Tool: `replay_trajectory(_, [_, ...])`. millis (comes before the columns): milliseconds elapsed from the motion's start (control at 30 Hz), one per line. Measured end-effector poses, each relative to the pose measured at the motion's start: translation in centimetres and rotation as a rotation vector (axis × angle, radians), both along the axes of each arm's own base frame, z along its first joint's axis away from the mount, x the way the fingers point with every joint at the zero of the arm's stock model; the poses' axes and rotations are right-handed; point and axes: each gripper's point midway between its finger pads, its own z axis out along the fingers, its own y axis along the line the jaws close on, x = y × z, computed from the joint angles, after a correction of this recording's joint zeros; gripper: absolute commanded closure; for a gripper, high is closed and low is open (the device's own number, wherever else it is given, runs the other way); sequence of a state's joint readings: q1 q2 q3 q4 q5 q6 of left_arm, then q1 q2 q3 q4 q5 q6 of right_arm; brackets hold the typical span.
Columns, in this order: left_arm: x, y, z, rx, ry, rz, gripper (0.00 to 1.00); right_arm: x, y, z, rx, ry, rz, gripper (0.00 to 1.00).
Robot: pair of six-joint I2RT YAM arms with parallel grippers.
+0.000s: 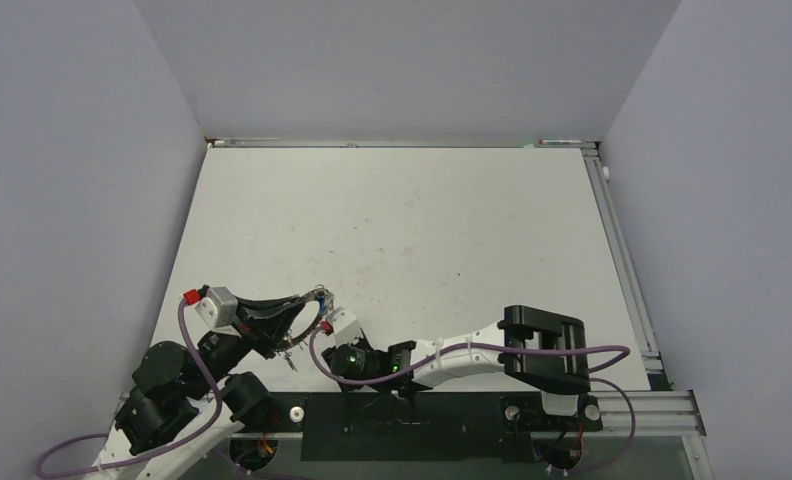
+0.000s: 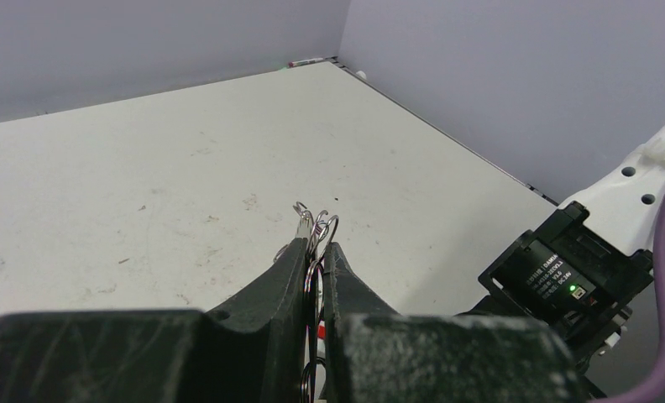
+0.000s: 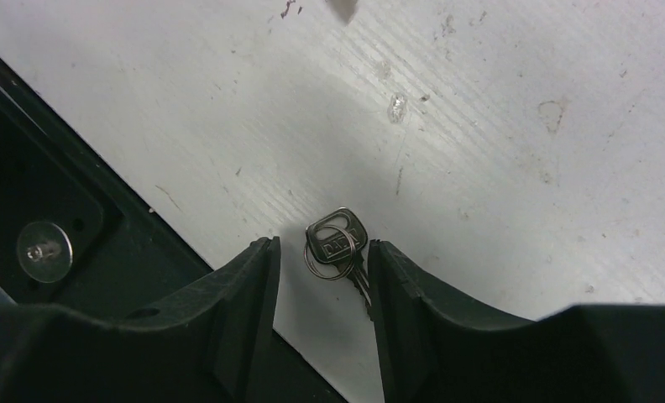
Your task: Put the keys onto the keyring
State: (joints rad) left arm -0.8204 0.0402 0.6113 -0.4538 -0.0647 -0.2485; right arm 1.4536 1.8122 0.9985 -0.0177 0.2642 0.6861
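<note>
Silver key (image 3: 337, 243) lies on table (image 3: 480, 126) between spread right fingers (image 3: 245, 294); left fingers (image 2: 287, 277) clamp keyring (image 2: 316, 228) edge-on.

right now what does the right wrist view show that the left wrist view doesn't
Only the right wrist view: a silver key carrying a small ring, framed between the fingers of the open right gripper. Only the left wrist view: the left gripper shut on the keyring, whose loops poke above its tips, plus part of the right arm. Both: the scuffed white table.
</note>
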Motion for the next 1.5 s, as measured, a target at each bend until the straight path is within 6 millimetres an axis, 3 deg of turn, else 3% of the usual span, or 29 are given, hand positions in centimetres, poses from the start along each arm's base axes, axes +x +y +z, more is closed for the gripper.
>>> replay_trajectory(200, [-0.1, -0.1, 0.0, 0.001, -0.001, -0.005, 1.0, -0.6, -0.1, -0.6, -0.074, -0.05, -0.002, 0.59])
replay_trajectory(467, [0.0, 0.0, 0.0, 0.001, -0.002, -0.004, 1.0, -0.8, -0.1, -1.0, -0.134, -0.109, -0.003, 0.72])
replay_trajectory(533, [0.0, 0.0, 0.0, 0.003, -0.002, -0.003, 1.0, -0.7, 0.0, -1.0, -0.149, -0.126, -0.007, 0.77])
replay_trajectory(633, [0.0, -0.1, 0.0, 0.005, -0.002, -0.003, 1.0, -0.5, 0.0, -1.0, -0.165, -0.149, -0.013, 0.94])
replay_trajectory(733, [0.0, -0.1, -0.1, 0.008, 0.001, -0.004, 1.0, -0.4, 0.3, -0.6, -0.164, -0.169, -0.016, 0.95])
replay_trajectory(1000, [0.1, -0.3, -0.3, 0.017, 0.008, -0.009, 1.0, 0.5, -1.3, -0.2, -0.231, -0.237, 0.003, 0.95])
replay_trajectory(1233, [0.3, -0.3, -0.4, 0.023, 0.012, -0.003, 1.0, 0.8, -3.4, 3.1, -0.193, -0.281, 0.036, 0.95])
replay_trajectory(1400, [0.4, -0.3, -0.5, 0.027, 0.015, 0.002, 1.0, 0.9, -4.3, 5.0, -0.139, -0.272, 0.061, 0.54])
replay_trajectory(1500, [0.6, -0.2, -0.5, 0.027, 0.015, 0.014, 1.0, 1.0, -3.9, 4.8, -0.122, -0.25, 0.069, 0.48])
